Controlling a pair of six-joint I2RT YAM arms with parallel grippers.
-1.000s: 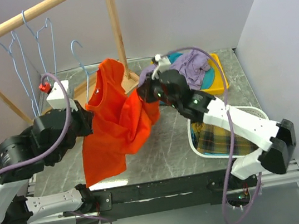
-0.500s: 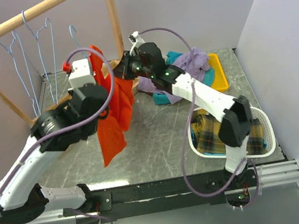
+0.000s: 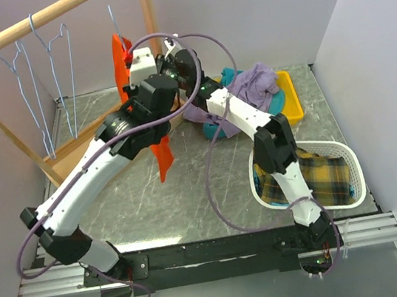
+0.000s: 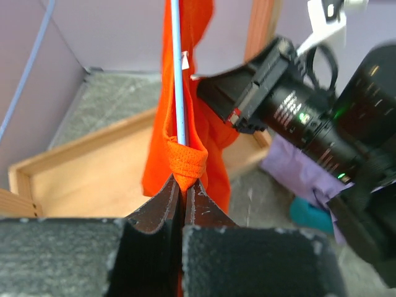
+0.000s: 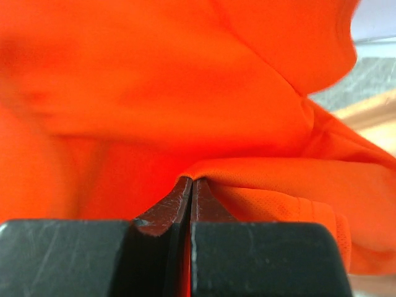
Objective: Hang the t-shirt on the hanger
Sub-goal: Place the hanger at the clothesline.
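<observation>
The left fingers (image 4: 168, 199) are clamped tight on a bunched fold of the orange t-shirt (image 4: 189, 162). The light-blue hanger (image 4: 178, 74) wire rises straight out of that fold. The right fingers (image 5: 178, 199) are pinched shut on a hem of the same cloth. The t-shirt hangs as a narrow strip above the table (image 3: 211, 184), beside the wooden post (image 3: 147, 7). Half a second ago it hung wider; both arms have since reached farther back.

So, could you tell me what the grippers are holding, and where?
Both hold the t-shirt: the left gripper a bunched edge by the hanger, the right gripper a fold.
</observation>
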